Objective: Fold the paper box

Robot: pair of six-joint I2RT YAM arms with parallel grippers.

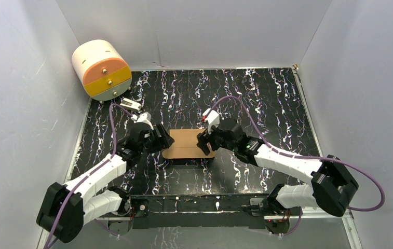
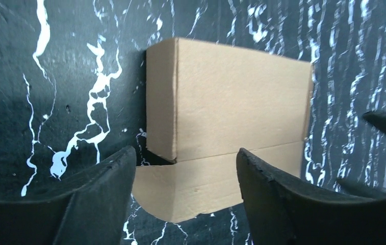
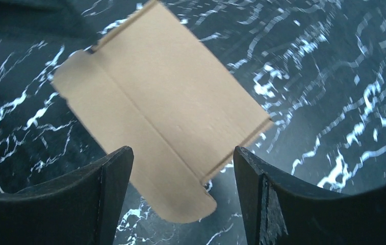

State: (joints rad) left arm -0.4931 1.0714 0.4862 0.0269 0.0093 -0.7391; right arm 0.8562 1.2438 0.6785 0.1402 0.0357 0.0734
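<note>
The paper box (image 1: 186, 143) is plain brown cardboard, lying on the black marbled table between my two grippers. In the left wrist view it (image 2: 231, 102) shows a raised folded body with a side panel and a rounded flap lying flat toward the camera. In the right wrist view it (image 3: 160, 102) shows a crease and a rounded flap near my fingers. My left gripper (image 1: 164, 140) is open at the box's left edge, holding nothing. My right gripper (image 1: 204, 143) is open at its right edge, holding nothing.
A cream, orange and yellow cylindrical drawer unit (image 1: 102, 69) stands at the back left corner. A small white clip-like object (image 1: 131, 104) lies just in front of it. White walls enclose the black marbled table (image 1: 267, 98) on three sides.
</note>
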